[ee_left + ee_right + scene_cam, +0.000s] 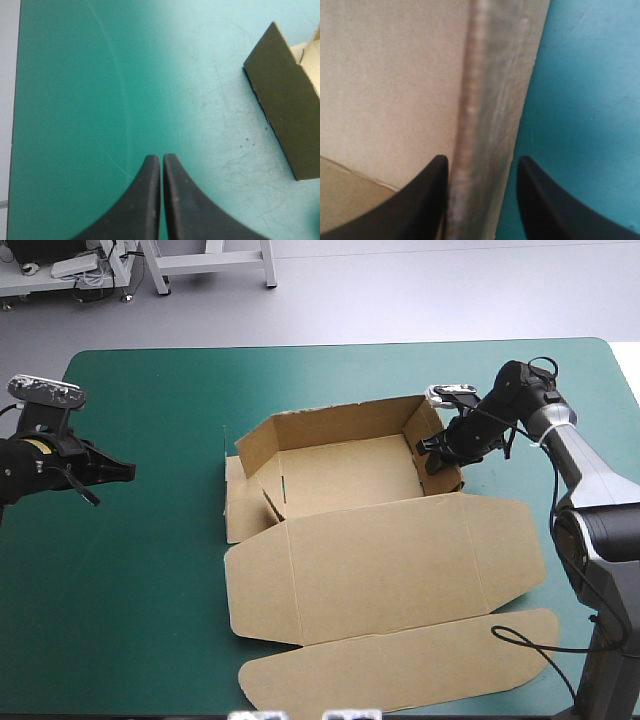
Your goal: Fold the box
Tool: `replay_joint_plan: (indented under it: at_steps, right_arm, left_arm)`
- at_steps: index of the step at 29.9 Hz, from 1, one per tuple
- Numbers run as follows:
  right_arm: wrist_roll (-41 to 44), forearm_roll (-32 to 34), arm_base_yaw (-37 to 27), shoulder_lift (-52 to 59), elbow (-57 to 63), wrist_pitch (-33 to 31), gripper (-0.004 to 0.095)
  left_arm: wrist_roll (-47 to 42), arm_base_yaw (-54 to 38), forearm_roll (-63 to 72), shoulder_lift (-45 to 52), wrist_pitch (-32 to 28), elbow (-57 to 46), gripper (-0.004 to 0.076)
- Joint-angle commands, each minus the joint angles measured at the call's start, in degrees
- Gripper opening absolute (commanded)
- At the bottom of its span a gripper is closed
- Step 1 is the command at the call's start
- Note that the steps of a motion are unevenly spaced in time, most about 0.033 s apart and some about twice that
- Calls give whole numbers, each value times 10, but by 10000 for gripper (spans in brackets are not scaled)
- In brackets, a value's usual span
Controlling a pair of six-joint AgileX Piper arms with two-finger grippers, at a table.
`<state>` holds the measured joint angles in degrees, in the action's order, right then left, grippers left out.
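Observation:
The brown box [340,475] stands near the table's middle as an open tray. Its back, left and right walls are raised, and its lid [400,550] lies flat toward the front edge. My right gripper [437,452] is at the right wall's near end. In the right wrist view it [482,159] stands open, one finger on each side of the wall's top edge [480,75]. My left gripper [125,472] hovers well left of the box, shut on nothing. In the left wrist view it [161,157] points at bare cover, with the box's back wall off to one side.
The teal-green cover [140,600] lies bare between the left gripper and the box. The lid's outer flap [400,670] reaches close to the table's front edge. A small side flap [243,510] lies flat at the box's left front corner.

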<state>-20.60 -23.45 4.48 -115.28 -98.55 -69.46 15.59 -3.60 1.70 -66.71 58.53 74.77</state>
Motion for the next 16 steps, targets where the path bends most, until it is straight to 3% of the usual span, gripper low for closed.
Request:
replay_joint_plan:
  at_steps: [1,3,5,12,16]
  right_arm:
    - [4,-9,-1,44,-49,-21,683]
    - [11,-8,-1,54,-70,-21,777]
    - [16,-8,-1,67,-85,-21,810]
    - [29,3,-1,110,-98,-21,811]
    - [44,61,19,117,-97,-21,811]
  left_arm:
    - [3,0,8,11,-32,14,7]
    - [3,0,10,11,-32,14,8]
    - [3,0,10,11,-32,14,8]
    - [3,0,10,11,-32,14,7]
    - [3,0,10,11,-32,14,8]
